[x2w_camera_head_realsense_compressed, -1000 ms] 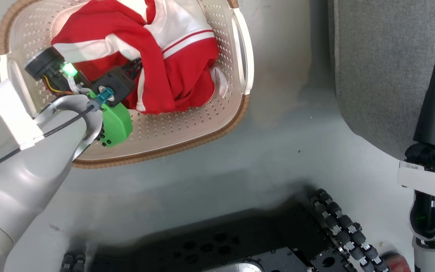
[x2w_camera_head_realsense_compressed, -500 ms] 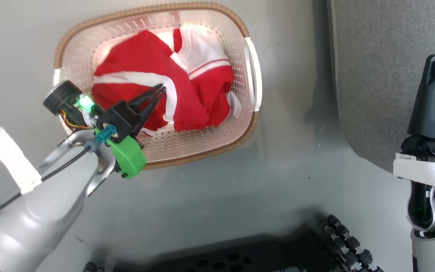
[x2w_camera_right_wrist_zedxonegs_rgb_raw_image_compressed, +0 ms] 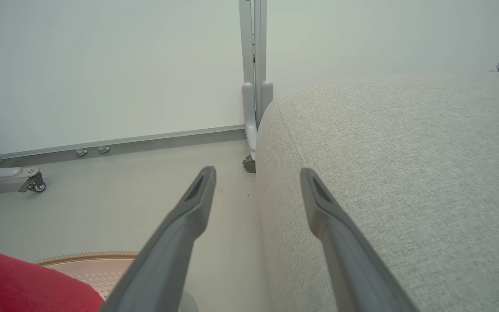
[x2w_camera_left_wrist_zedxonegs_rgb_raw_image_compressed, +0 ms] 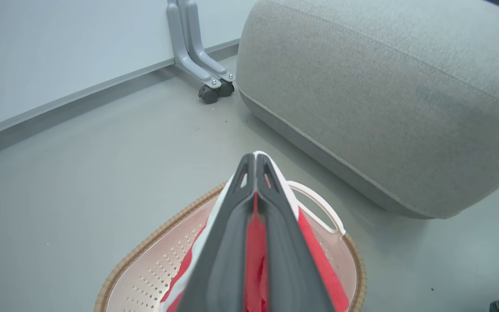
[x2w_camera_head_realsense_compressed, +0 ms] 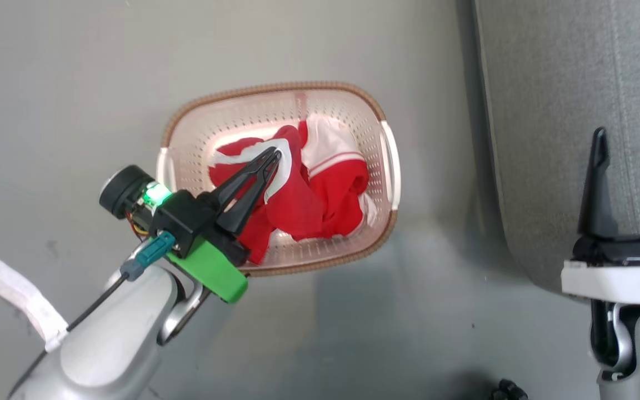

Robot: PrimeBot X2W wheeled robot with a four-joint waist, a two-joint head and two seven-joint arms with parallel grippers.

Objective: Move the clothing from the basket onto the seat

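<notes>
My left tool (x2w_camera_head_realsense_compressed: pixel 275 156) has risen, clamped on a fold of the clothing (x2w_camera_head_realsense_compressed: pixel 292 205); soft, light, it trails into the basket (x2w_camera_head_realsense_compressed: pixel 275 88). Right tool (x2w_camera_head_realsense_compressed: pixel 627 134) gapes.

Looks like a lab/test room tbh: bare grey floor (x2w_camera_head_realsense_compressed: pixel 103 83), plain white partition panels (x2w_camera_right_wrist_zedxonegs_rgb_raw_image_compressed: pixel 102 65) w/ castor feet (x2w_camera_left_wrist_zedxonegs_rgb_raw_image_compressed: pixel 209 92), one grey seat (x2w_camera_right_wrist_zedxonegs_rgb_raw_image_compressed: pixel 405 173).

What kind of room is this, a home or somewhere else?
Probably an indoor test room or lab rather than a home: bare grey floor, pale partition panels on wheeled feet, and a big grey seat beside a basket of red clothing.
</notes>
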